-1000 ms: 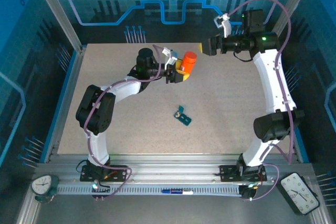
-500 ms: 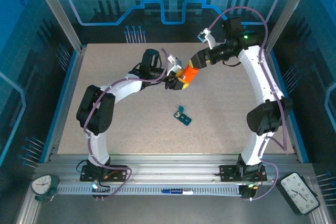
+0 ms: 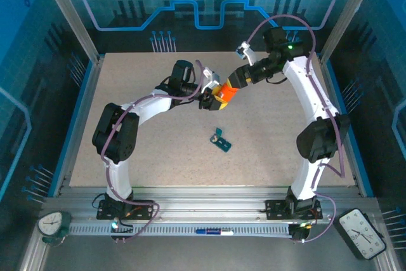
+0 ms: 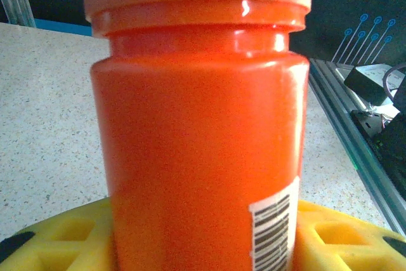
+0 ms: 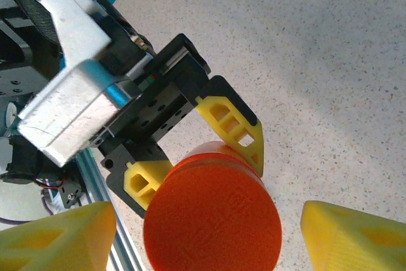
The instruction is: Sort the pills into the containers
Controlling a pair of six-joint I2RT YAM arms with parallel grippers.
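An orange pill bottle (image 3: 226,91) is held above the table by my left gripper (image 3: 214,94), which is shut on its body. In the left wrist view the bottle (image 4: 196,144) stands upright between the yellow fingers (image 4: 57,242), its barcode label at the lower right. My right gripper (image 3: 236,82) is at the bottle's top and open. Its yellow fingertips (image 5: 355,236) stand on either side of the orange cap (image 5: 212,220), with a gap on each side. The dark-teal pill box (image 3: 221,141) lies on the table in front of both grippers, apart from them.
The speckled table (image 3: 146,150) is bounded by an aluminium frame and blue side walls. The left arm's camera housing (image 5: 70,93) sits close behind the bottle in the right wrist view. The rail (image 4: 355,138) runs along the table's edge.
My right arm has swung in from the back right and brought its open gripper down to the bottle's cap. The left gripper has kept hold of the bottle, shifting it slightly.
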